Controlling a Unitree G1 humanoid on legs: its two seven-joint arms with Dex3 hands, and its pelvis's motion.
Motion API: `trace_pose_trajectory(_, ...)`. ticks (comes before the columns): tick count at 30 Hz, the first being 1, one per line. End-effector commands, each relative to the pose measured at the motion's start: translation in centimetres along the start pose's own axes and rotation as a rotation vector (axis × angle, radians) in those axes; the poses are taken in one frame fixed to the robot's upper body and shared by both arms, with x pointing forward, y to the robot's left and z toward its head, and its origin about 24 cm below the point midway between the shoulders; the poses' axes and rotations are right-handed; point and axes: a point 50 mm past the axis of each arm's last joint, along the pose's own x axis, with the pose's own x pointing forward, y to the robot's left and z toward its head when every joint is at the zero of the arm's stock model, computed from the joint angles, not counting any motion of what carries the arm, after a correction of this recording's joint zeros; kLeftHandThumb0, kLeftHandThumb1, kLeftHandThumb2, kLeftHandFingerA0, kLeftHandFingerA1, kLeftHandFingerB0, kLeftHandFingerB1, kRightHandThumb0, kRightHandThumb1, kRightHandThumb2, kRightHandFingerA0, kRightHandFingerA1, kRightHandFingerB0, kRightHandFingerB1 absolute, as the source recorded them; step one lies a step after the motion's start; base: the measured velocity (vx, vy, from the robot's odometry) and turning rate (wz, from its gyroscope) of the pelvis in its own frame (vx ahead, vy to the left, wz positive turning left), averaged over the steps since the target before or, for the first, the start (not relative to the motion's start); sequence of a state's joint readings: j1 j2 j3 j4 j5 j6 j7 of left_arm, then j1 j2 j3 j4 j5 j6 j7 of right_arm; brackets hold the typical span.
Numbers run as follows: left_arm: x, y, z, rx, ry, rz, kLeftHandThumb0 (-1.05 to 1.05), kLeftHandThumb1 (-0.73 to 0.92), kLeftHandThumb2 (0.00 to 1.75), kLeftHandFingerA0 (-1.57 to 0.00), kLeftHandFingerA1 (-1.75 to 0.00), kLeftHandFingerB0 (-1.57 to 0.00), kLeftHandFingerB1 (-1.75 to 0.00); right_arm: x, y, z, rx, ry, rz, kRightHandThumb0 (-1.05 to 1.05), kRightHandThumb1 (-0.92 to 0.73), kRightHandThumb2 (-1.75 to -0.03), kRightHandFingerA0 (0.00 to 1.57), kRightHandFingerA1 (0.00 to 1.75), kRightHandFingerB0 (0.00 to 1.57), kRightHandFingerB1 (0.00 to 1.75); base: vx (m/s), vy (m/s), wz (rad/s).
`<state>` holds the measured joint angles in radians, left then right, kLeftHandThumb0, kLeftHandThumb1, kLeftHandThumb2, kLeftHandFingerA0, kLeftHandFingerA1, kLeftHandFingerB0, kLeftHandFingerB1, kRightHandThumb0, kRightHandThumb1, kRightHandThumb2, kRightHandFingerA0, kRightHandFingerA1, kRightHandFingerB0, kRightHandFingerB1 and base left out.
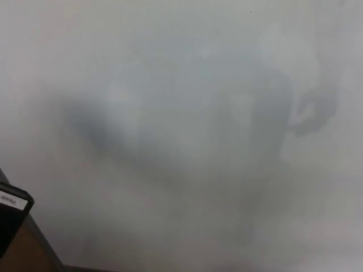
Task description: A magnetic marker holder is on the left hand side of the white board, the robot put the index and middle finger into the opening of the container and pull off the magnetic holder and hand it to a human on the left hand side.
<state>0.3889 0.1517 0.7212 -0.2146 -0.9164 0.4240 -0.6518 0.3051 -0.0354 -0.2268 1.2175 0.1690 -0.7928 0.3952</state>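
Across almost the whole head view you have the whiteboard, a pale grey-white surface seen from very close and out of focus. Soft grey shadows lie on it: a broad, dim patch through the middle, a darker smudge on the left half, and a smaller, sharper-edged dark shape near the right edge. What casts them you cannot tell from this picture.

At the bottom left corner, a brown wedge cuts in below the board, with a thin grey edge running slantwise between the brown and the white. It is too blurred to say what the wedge is.

The magnetic marker holder is at the far left edge, low down, just above that brown wedge. Only one black corner of it shows, and the rest is cut off by the frame. It is tilted, its upper edge sloping down to the right. A small white label with illegible print sits along that upper edge.

Neither robot hand appears in this view, left or right. So you cannot tell whether the fingers are spread, pressed together or hooked in the holder, and the holder can only be placed against the frame, not against a robot hand. Whether its visible corner touches the board you cannot tell.
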Motion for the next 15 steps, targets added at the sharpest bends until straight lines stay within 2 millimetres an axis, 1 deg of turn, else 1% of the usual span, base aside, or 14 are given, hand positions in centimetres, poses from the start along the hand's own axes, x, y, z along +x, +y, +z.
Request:
trace_pose_trajectory(1,-0.58,-1.07,3.45,-0.557,-0.049,-0.720,-0.96,0.40,0.80,-0.25,-0.36,-0.32,-0.39,-0.53,-0.64,-0.08,-0.069,0.009,-0.009,-0.58,-0.69,-0.61,0.79,0.64,0.61,0.50,0.00,0.000,0.00)
trace_pose_trajectory(3,-0.68,-1.06,3.43,-0.561,-0.040,-0.723,-0.96,0.40,0.80,-0.25,-0.36,-0.32,-0.39,-0.54,-0.65,-0.07,-0.071,0.008,-0.006,-0.58,-0.69,-0.61,0.79,0.64,0.61,0.50,0.00,0.000,0.00)
trace_pose_trajectory(4,-0.66,-1.07,3.41,-0.553,-0.043,-0.718,-0.99,0.50,0.58,-0.28,-0.32,-0.36,-0.37,-0.55,-0.64,-0.07,-0.068,0.007,-0.004,-0.58,-0.70,-0.61,0.77,0.66,0.61,0.51,0.00,0.000,0.00)
trace_pose_trajectory(5,-0.65,-1.09,3.39,-0.543,-0.041,-0.719,-0.98,0.42,0.83,-0.24,-0.36,-0.33,-0.40,-0.53,-0.58,-0.04,-0.069,0.003,-0.002,-0.58,-0.70,-0.61,0.78,0.64,0.61,0.50,0.00,0.000,0.00)
trace_pose_trajectory(7,-0.67,-1.08,3.40,-0.542,-0.034,-0.727,-0.98,0.42,0.83,-0.24,-0.36,-0.33,-0.40,-0.49,-0.53,0.00,-0.075,0.001,-0.003,-0.58,-0.70,-0.61,0.78,0.64,0.61,0.50,0.00,0.000,0.00)
trace_pose_trajectory(8,-0.58,-1.18,3.44,-0.526,-0.032,-0.730,-1.02,0.43,0.84,-0.27,-0.37,-0.36,-0.40,-0.39,-0.49,0.04,-0.079,0.002,-0.002,-0.59,-0.70,-0.61,0.80,0.65,0.62,0.50,0.00,0.000,0.00)
trace_pose_trajectory(9,-0.56,-1.20,3.45,-0.523,-0.031,-0.730,-1.02,0.43,0.84,-0.27,-0.37,-0.36,-0.40,-0.37,-0.48,0.05,-0.079,0.003,-0.001,-0.59,-0.70,-0.61,0.80,0.65,0.62,0.50,0.00,0.000,0.00)
trace_pose_trajectory(10,-0.51,-1.28,3.45,-0.503,-0.029,-0.730,-1.05,0.57,0.60,-0.32,-0.33,-0.42,-0.37,-0.36,-0.49,0.06,-0.080,0.002,-0.001,-0.58,-0.70,-0.61,0.79,0.64,0.61,0.50,0.00,0.000,0.00)
trace_pose_trajectory(13,-0.34,-1.67,3.25,-0.487,-0.019,-0.761,-1.05,0.57,0.60,-0.31,-0.33,-0.42,-0.37,-0.39,-0.55,0.07,-0.084,0.002,-0.003,-0.58,-0.70,-0.61,0.78,0.63,0.60,0.50,0.00,0.000,0.00)
trace_pose_trajectory(14,-0.10,-1.86,3.30,-0.453,-0.002,-0.787,-1.05,0.45,0.94,-0.34,-0.34,-0.41,-0.42,-0.37,-0.55,0.07,-0.077,0.002,-0.001,-0.59,-0.70,-0.61,0.79,0.65,0.60,0.51,0.00,0.000,0.00)
trace_pose_trajectory(15,0.10,-1.99,3.31,-0.444,0.007,-0.801,-1.05,0.44,0.93,-0.35,-0.35,-0.43,-0.41,-0.32,-0.57,0.11,-0.075,0.002,-0.001,-0.59,-0.70,-0.61,0.79,0.65,0.60,0.50,0.00,0.000,0.00)
